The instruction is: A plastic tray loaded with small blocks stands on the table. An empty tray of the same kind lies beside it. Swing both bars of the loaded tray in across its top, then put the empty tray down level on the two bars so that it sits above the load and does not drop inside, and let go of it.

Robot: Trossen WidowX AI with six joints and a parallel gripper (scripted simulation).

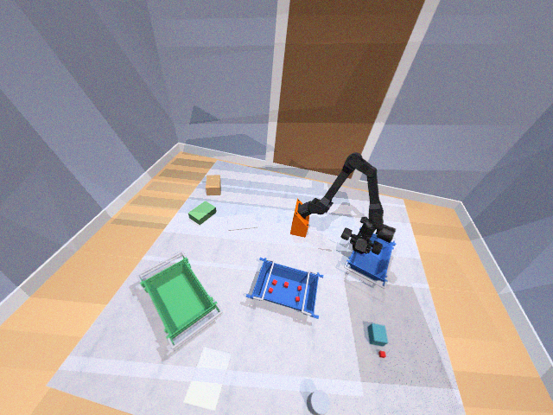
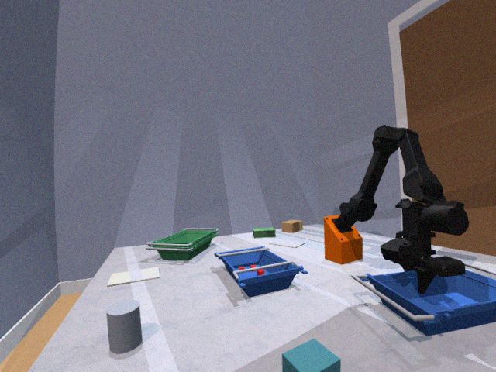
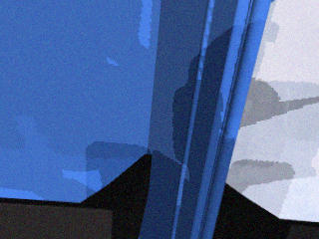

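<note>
The loaded blue tray [image 1: 257,285] [image 2: 268,283] stands mid-table with several small red blocks [image 1: 285,284] [image 2: 260,272] inside. Both its wire bars [image 1: 268,278] [image 1: 306,290] [image 2: 240,252] [image 2: 264,266] lie across its top. The empty blue tray [image 1: 372,268] [image 2: 452,306] [image 3: 75,100] lies to its right, low on the table. My gripper [image 1: 364,243] [image 2: 422,286] [image 3: 167,163] reaches down into it and is shut on its side wall [image 3: 199,124]. That wall runs up between the two dark fingers in the wrist view.
A green empty tray [image 1: 178,299] [image 2: 180,249] stands at the left. The arm's orange mount [image 1: 299,220] [image 2: 342,242] is behind the trays. A teal cube [image 1: 377,334] [image 2: 310,356], a loose red block [image 1: 382,354], a grey cylinder [image 2: 124,326], a green block [image 1: 201,212] and a tan box [image 1: 213,184] lie around.
</note>
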